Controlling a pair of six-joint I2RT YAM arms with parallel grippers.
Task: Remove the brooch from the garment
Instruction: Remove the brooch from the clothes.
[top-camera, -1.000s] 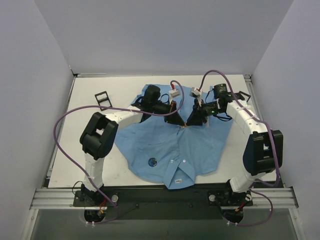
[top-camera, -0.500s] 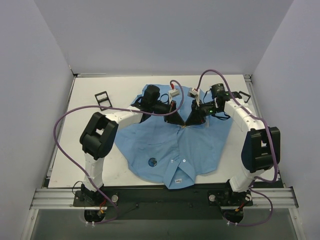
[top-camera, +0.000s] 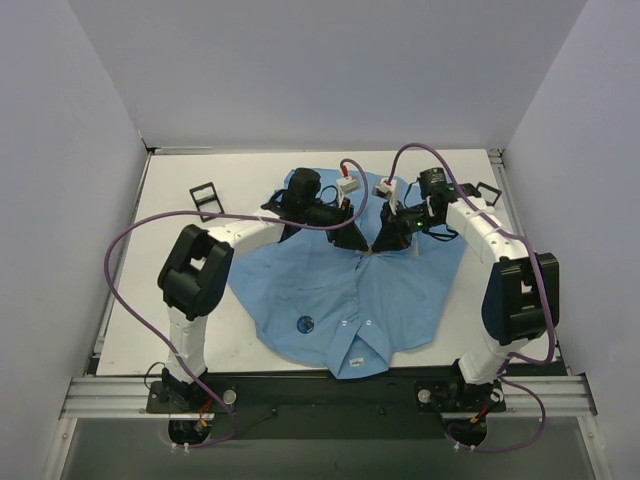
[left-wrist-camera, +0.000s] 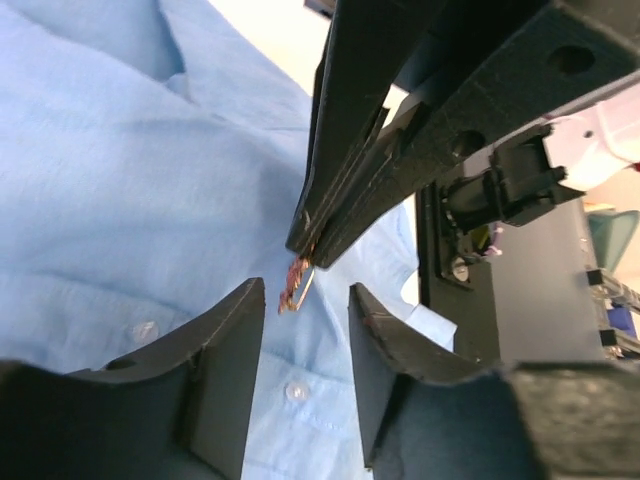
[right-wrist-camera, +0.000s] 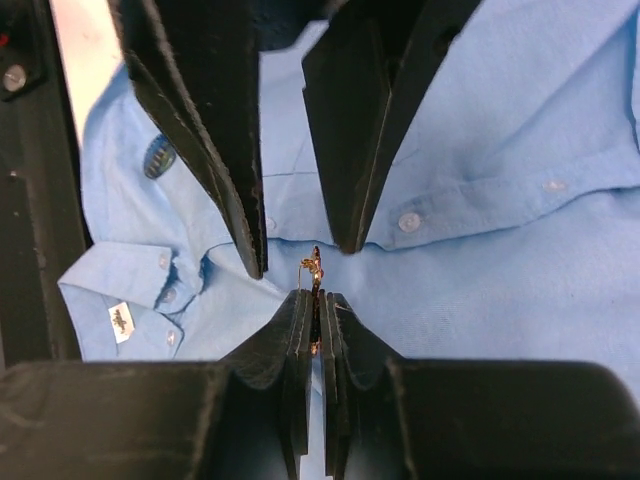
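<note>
Brooch (top-camera: 305, 323), one, is held up above one garment (top-camera: 400, 290).

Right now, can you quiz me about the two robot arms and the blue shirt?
1. True or false: the left gripper is shut tight.
2. Where is the brooch? A) lying on the garment B) up in the air C) between the left gripper's fingers
3. Which gripper is pinching the tiny gold thing?
Key: 1 false, its fingers stand apart. 2 B. 3 the right gripper.
</note>
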